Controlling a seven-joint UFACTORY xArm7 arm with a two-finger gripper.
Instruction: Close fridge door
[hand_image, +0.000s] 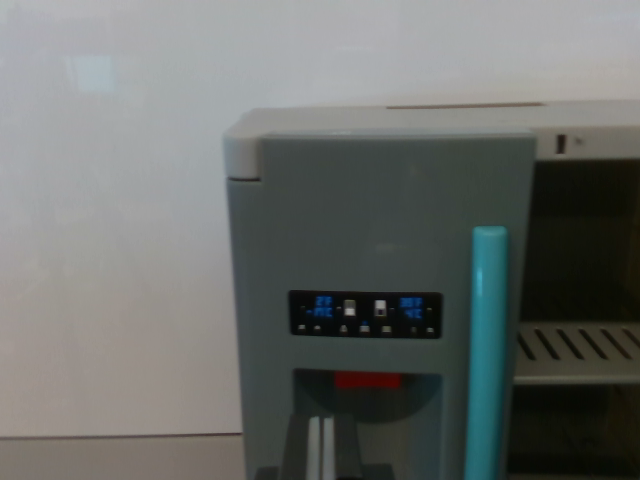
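Note:
A grey toy fridge (400, 200) fills the middle and right of the wrist view. Its left door (390, 220) is shut and carries a black display panel (365, 314) with blue digits, a dispenser recess (365, 420) with a red bar, and a teal vertical handle (487, 350) along its right edge. To the right of the handle the right compartment (585, 300) stands open and dark, with a slotted grey shelf (578, 352) inside. The right door itself is out of frame. The gripper fingers appear at the bottom of this view.
A plain white wall (110, 250) lies behind and to the left of the fridge. A strip of grey surface (120, 458) runs along the bottom left. The fridge top edge (420, 120) sits in the upper part of the frame.

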